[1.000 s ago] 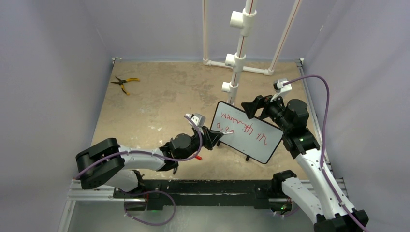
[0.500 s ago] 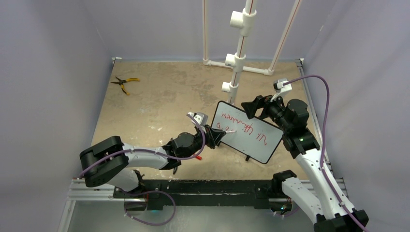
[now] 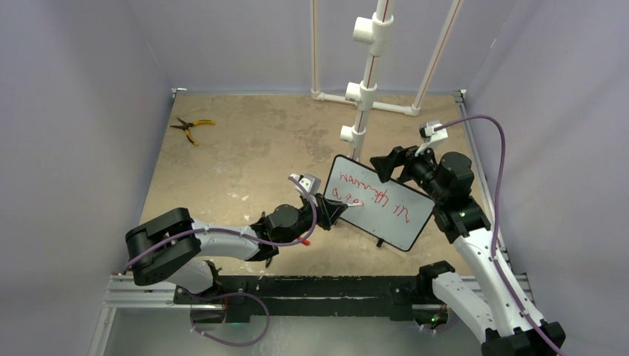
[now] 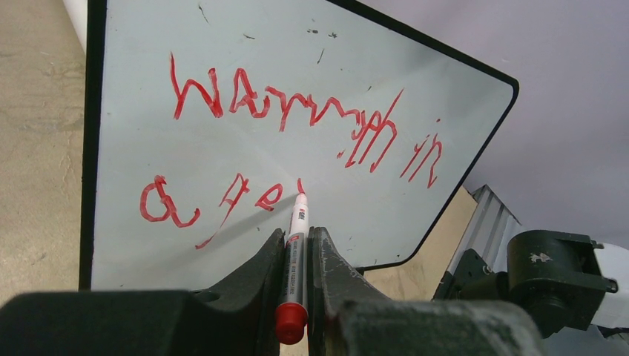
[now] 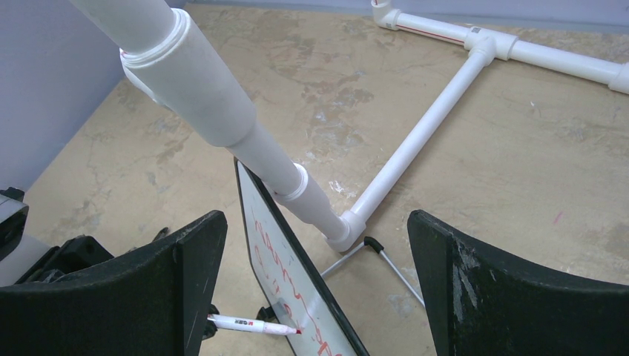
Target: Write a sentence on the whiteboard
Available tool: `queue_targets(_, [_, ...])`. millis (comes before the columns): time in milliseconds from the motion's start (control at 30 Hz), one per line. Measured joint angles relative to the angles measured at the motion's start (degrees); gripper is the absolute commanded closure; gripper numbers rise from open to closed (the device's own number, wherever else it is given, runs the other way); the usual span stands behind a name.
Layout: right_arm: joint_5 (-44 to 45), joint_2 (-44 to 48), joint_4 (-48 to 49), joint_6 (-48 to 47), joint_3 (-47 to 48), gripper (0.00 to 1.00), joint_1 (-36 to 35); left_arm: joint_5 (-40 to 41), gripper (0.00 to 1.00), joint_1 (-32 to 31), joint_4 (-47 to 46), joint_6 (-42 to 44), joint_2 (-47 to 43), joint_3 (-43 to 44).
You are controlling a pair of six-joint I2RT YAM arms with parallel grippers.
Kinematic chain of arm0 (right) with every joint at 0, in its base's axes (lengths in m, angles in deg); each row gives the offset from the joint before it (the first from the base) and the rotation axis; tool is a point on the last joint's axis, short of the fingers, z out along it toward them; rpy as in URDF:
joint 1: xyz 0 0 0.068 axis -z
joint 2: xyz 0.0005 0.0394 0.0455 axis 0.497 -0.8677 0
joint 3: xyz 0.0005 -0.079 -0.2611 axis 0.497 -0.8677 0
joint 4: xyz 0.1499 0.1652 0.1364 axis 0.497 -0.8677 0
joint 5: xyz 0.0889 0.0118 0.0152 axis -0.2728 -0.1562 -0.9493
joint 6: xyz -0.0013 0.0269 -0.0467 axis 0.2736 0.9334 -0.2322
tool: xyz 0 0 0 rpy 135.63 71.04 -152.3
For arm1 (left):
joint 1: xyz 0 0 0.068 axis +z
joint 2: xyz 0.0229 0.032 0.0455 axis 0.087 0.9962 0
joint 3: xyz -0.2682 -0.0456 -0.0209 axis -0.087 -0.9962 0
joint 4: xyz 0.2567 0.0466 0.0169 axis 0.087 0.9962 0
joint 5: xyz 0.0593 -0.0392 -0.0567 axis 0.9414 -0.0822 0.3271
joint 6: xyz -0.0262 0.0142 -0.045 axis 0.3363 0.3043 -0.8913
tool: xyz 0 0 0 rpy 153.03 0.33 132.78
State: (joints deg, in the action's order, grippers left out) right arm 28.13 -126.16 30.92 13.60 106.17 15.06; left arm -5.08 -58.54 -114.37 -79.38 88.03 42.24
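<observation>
Pinching the marker (image 4: 298, 222) against the whiteboard (image 4: 245, 44), left end effector (image 4: 295, 241) leaves its barrel in view; right end effector (image 5: 315, 230) gapes wide.

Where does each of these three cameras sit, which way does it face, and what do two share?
Top external: high behind the bases, looking down at the table; both arms, left pincer, right pincer show.
Left wrist: on the left arm, facing the whiteboard and the sentence; own fingers clamp a red marker.
Right wrist: on the right arm, looking down past the board's edge to the PVC frame; own fingers open.
Shared: both wrist views show the marker tip at the board.
</observation>
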Motion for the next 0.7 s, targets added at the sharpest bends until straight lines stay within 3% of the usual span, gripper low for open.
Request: queue_targets(700, [0.02, 0.0, 0.0, -0.02, 0.0, 0.06, 0.0, 0.44, 1.0, 0.0, -0.52, -0.98, 0.0, -2.25])
